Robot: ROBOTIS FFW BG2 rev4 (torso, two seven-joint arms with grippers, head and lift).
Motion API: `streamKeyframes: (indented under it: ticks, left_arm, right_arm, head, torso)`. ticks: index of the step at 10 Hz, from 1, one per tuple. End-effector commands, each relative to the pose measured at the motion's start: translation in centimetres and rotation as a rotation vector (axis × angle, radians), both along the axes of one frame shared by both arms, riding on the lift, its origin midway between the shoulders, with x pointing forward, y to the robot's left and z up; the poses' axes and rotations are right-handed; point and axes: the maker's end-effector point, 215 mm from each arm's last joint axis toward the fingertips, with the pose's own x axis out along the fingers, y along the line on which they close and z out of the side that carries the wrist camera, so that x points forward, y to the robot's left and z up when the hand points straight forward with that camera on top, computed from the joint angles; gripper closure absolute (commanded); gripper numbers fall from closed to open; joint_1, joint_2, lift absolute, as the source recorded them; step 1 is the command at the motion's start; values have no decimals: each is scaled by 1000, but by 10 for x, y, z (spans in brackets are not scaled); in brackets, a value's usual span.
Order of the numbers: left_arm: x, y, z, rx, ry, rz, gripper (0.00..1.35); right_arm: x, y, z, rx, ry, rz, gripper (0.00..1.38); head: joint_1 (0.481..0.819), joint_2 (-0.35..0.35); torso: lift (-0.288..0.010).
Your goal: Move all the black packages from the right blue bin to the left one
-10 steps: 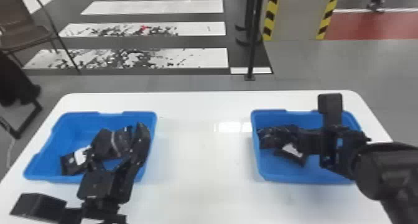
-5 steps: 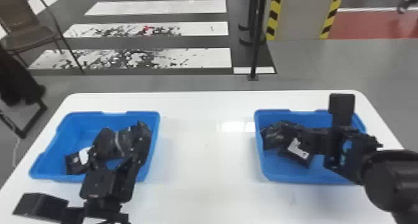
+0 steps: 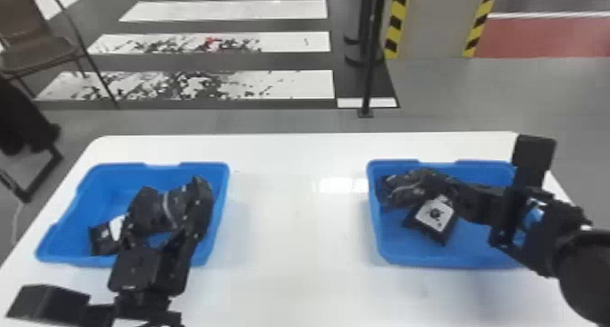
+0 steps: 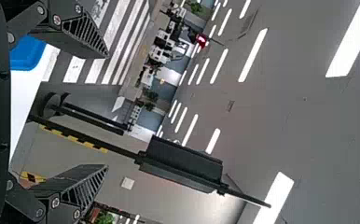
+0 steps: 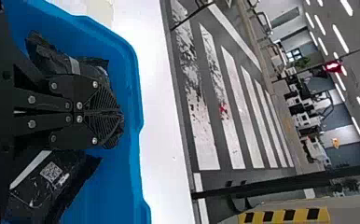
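Though the right gripper (image 5: 117, 112) is pinched narrow, its catch is unclear.
Labelled package (image 3: 429, 224) lies just beside it, robot's side.

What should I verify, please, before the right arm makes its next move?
1. Right gripper at the packages in the right blue bin: ok.
2. Right gripper's fingers together: ok.
3. Neighbouring black package firmly gripped: cannot tell, the fingers hide the contact.
4. Right blue bin emptied: not ok, the black package with the white label lies inside.
5. Left blue bin on the white table, ready to receive: ok, packages are already in it.
6. Left gripper open and empty: ok.
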Motion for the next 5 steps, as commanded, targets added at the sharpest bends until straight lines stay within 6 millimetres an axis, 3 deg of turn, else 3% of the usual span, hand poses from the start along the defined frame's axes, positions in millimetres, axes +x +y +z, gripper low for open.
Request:
streamKeyframes:
  ticks: [1,3,5]
  left_arm:
    - [-3,0,5,-11,-17,12,216]
    - [-3,-2,7,-85,-24,11,216]
    - [-1,-24,15,-268,-25,-44,220]
  right_arm:
    - [-11,-4,26,75,-42,-4,1190]
    - [-22,14,66,195,-104,44,1190]
    - [-27,56,104,346,-160,147,1190]
  head:
    - [695,29]
    - [695,27]
    - [695,46]
  torso:
    - [-154]
    - [-154]
    - [-154]
